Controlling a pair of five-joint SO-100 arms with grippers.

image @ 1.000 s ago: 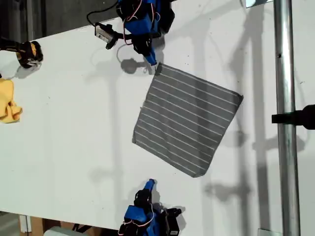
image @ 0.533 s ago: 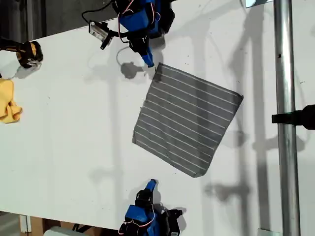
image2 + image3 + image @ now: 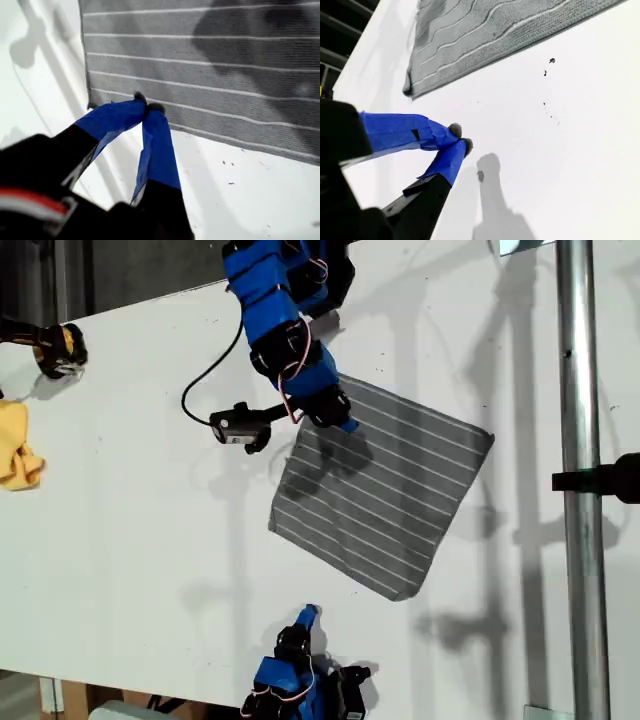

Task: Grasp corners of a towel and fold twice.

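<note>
The grey white-striped square towel (image 3: 385,495) lies flat, centre-right in the exterior view. My first gripper (image 3: 146,107), tips pinched together and empty, hovers over its edge; my second gripper (image 3: 458,138), likewise closed, rests off-cloth. Descending closed risks pushing fabric rather than grasping a corner.

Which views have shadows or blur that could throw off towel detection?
Exterior view: sharp, but hard light drops dark shadows across the towel and the table. First wrist view: a broad shadow darkens part of the towel; my first gripper is sharp at the fingers and blurred near the lens. Second wrist view: my second gripper shadows only bare table; the towel's stripes look wavy.
</note>
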